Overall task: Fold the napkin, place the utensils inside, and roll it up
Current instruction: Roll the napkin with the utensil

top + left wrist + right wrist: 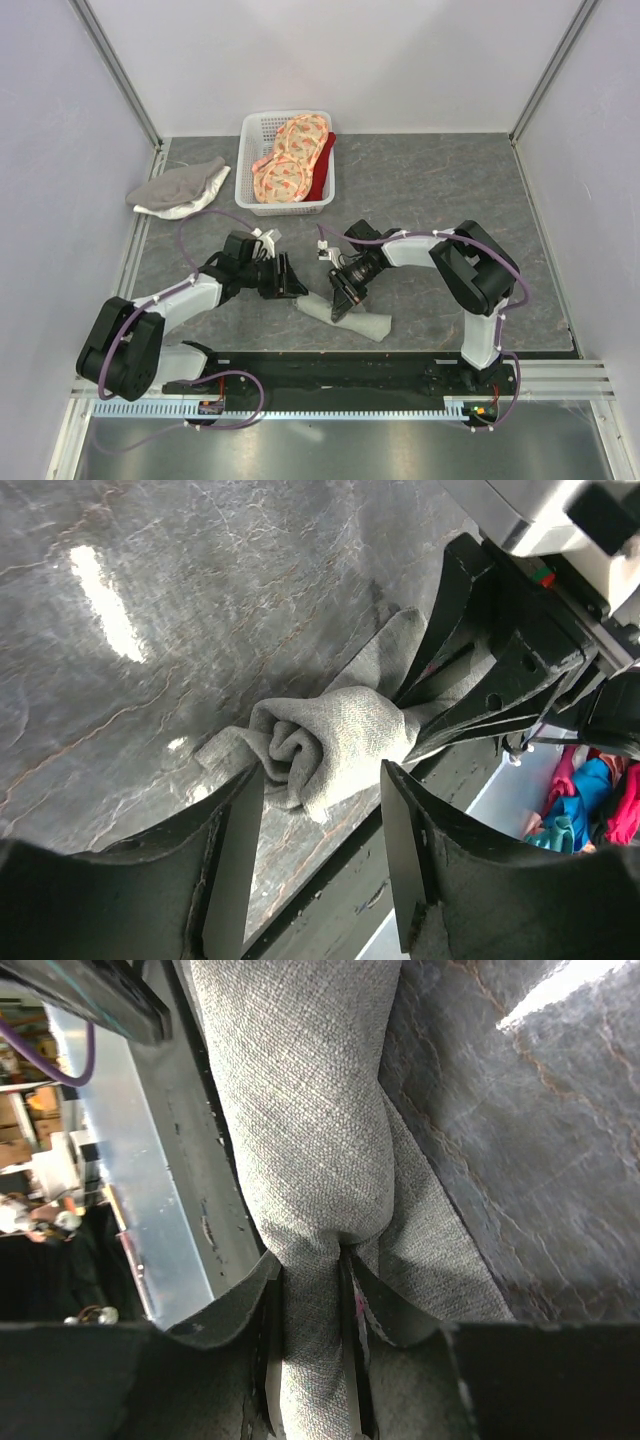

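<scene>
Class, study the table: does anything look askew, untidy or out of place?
The rolled napkin lies slanted near the front edge. The right jaws pinch it to a waist, and a loose flap sticks out at one end. At back left, grey and white cloths lie folded outside the basket.
</scene>
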Controlling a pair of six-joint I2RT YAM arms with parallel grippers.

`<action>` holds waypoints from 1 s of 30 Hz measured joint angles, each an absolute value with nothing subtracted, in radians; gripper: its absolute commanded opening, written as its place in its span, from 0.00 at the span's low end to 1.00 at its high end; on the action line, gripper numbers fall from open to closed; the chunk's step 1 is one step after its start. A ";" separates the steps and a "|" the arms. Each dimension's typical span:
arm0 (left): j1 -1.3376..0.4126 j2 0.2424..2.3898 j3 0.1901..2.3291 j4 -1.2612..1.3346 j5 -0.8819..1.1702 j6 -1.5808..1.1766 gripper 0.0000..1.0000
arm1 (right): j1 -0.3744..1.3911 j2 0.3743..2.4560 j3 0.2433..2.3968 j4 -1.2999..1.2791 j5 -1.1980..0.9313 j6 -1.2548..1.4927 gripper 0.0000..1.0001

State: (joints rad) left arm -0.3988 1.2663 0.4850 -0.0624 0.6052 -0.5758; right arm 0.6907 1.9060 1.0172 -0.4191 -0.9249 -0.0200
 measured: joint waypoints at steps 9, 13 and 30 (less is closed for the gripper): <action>-0.413 1.365 0.474 0.034 0.630 -0.589 0.17 | 0.678 1.962 1.048 -0.443 -0.996 -0.019 0.37; -0.415 1.415 0.469 0.054 0.632 -0.606 0.02 | 0.676 1.963 1.052 -0.451 -0.999 -0.012 0.48; -0.412 1.567 0.598 -0.072 0.634 -0.610 0.02 | 0.931 1.562 1.047 -0.476 -0.270 0.001 0.77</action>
